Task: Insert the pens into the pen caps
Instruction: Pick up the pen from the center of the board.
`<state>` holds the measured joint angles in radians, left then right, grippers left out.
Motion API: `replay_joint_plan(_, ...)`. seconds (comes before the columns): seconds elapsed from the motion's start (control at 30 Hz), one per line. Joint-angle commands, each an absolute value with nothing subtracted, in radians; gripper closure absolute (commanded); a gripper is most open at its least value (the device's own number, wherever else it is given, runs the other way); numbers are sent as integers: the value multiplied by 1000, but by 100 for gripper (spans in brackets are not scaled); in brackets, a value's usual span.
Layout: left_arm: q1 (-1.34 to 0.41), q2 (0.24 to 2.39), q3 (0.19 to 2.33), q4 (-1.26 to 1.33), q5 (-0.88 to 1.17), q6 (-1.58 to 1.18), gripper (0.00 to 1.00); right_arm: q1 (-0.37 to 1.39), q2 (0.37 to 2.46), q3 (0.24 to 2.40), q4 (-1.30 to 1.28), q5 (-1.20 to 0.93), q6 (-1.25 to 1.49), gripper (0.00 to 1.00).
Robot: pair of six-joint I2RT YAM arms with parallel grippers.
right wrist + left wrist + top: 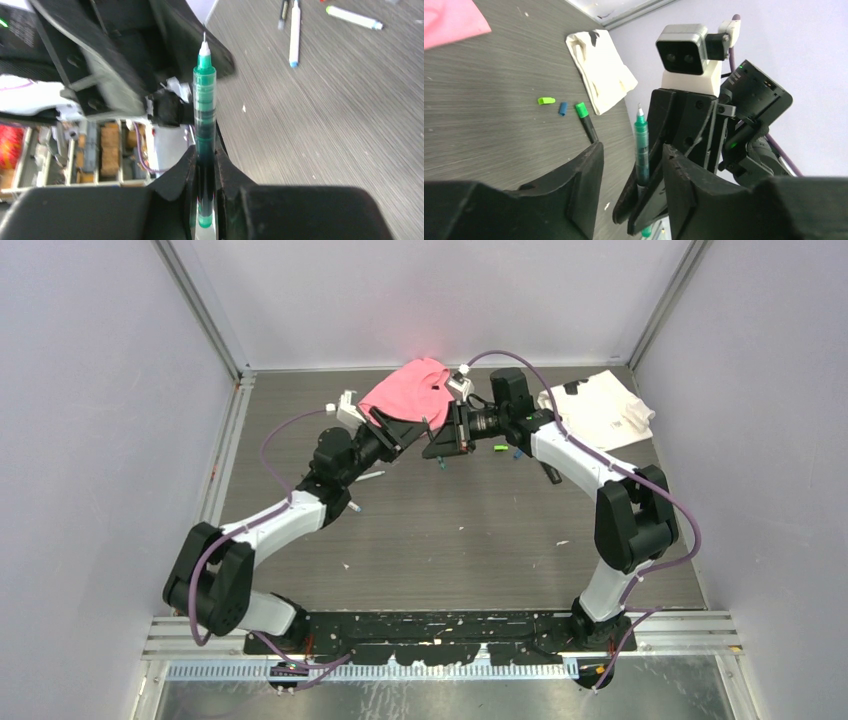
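Right gripper (205, 156) pinches the green pen (204, 95), nib pointing out to the side; left gripper (630, 156) spread beside it; green cap (546, 100) lies on the bench (484, 145), nearer the right arm

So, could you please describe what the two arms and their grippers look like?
Both the left arm and right arm have white link shells with bulky black joints, and a purple cable loops along each. The left gripper and right gripper have matte black, wedge-shaped fingers.
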<state>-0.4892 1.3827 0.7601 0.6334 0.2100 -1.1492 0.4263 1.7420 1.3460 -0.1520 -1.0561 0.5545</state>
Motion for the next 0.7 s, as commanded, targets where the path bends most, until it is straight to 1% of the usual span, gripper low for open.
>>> replay_joint_plan(0.0, -452, 1206, 753, 502, 186, -981, 44, 428, 1743, 1450, -397, -1082, 280, 99)
replay_joint_plan(0.03, -441, 1175, 748, 465, 188, -922, 41, 428, 1743, 1458, -464, -1077, 204, 99)
replay_joint_plan(0.13, -419, 1092, 748, 323, 203, -784, 30, 422, 1734, 1463, -552, -1044, 93, 99)
replay_joint_plan(0.2, -400, 1060, 756, 231, 241, -664, 25, 416, 1735, 1466, -609, -1036, 18, 99)
replay_joint_plan(0.3, -363, 1068, 810, 49, 290, -459, 25, 404, 1735, 1465, -653, -1032, -49, 99)
replay_joint_plan(0.43, -340, 1155, 905, -153, 297, -225, 26, 388, 1736, 1466, -688, -1026, -99, 99)
replay_joint_plan(0.57, -326, 1308, 1014, -297, 203, -63, 27, 365, 1737, 1463, -689, -1035, -103, 99)
replay_joint_plan(0.67, -309, 1455, 1149, -421, 160, -7, 31, 351, 1735, 1457, -687, -1039, -103, 99)
